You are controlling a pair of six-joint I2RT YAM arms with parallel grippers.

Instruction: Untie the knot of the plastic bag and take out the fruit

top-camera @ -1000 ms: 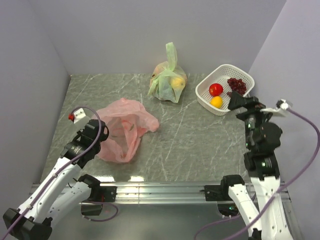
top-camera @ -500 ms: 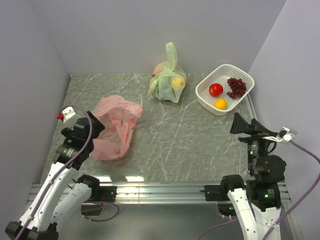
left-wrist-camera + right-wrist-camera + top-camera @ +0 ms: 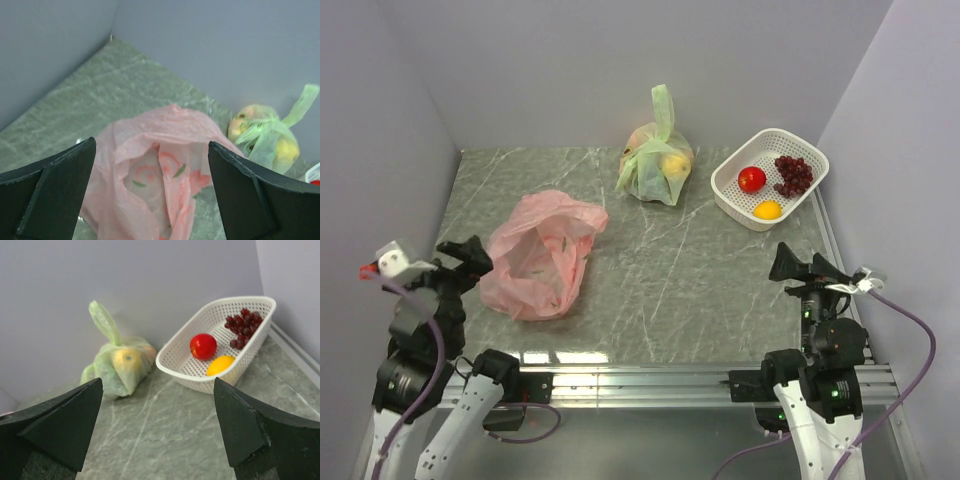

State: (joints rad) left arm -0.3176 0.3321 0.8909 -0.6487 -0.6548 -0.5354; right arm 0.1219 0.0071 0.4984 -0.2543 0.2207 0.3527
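The pink plastic bag (image 3: pixel 540 255) lies limp on the table's left side with its mouth gaping; no knot shows on it. Inside the bag (image 3: pixel 160 185) I see only crinkled plastic. My left gripper (image 3: pixel 460 262) hovers just left of it, open and empty (image 3: pixel 151 150). The fruit lies in the white basket (image 3: pixel 807 158) at the back right: a red round fruit (image 3: pixel 751 179), dark grapes (image 3: pixel 793 174) and an orange-yellow fruit (image 3: pixel 767 209). My right gripper (image 3: pixel 807 263) is open and empty (image 3: pixel 158 390), well short of the basket (image 3: pixel 195 375).
A tied light green bag (image 3: pixel 658 160) with yellowish fruit stands at the back centre, also in the left wrist view (image 3: pixel 265 135) and the right wrist view (image 3: pixel 120 365). Grey walls close the left, back and right sides. A metal rail (image 3: pixel 640 380) runs along the near edge.
My left gripper opened, let go of the pink bag and pulled back to the near left; the bag slid left. The right arm drew back from the basket, jaws staying open.
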